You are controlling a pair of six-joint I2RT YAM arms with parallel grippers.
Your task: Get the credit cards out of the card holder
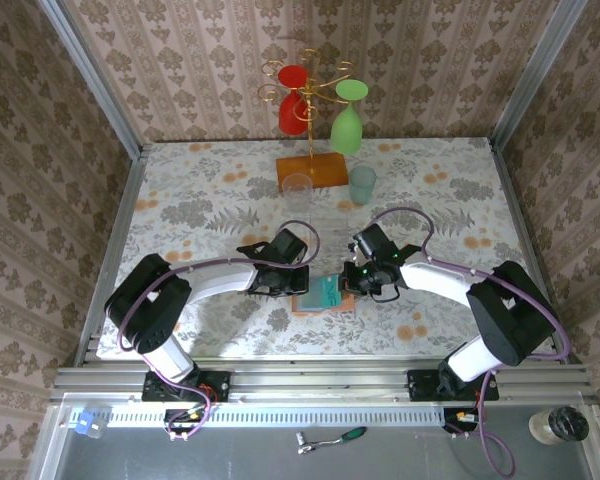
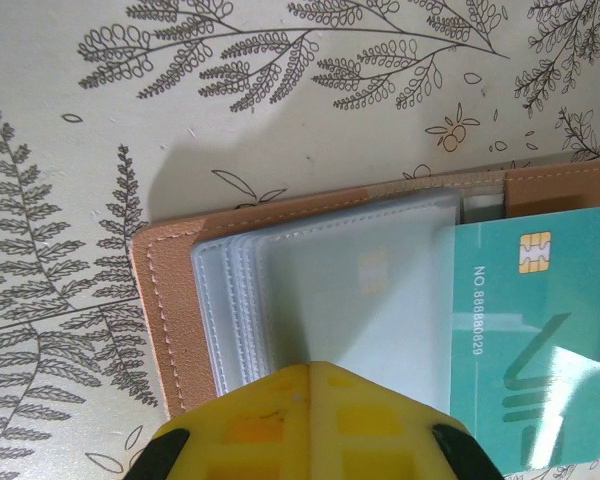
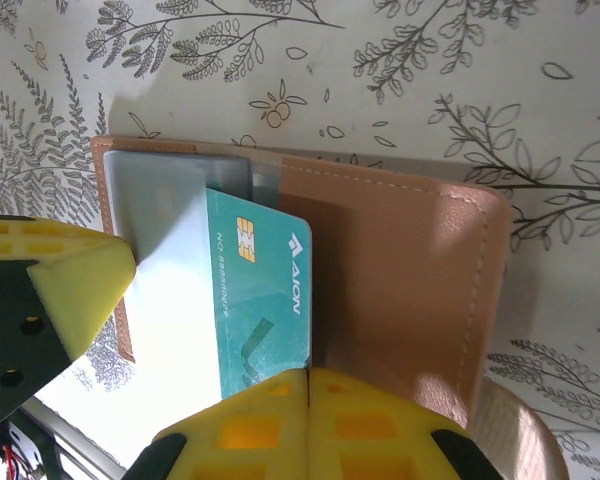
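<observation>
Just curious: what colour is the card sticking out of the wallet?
The card is teal with a gold chip, clearest in the right wrist view.

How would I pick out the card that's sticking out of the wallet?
On the floral-patterned table, near its front middle, lies an open salmon-brown card holder. Poking out of its frosted clear sleeves is a teal plastic card; unlike those sleeves, it shows a gold chip and white AION lettering.

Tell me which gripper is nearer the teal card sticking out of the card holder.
Right. The right gripper is pinched on the teal card at its edge; the left gripper presses the clear sleeves beside it.
</observation>
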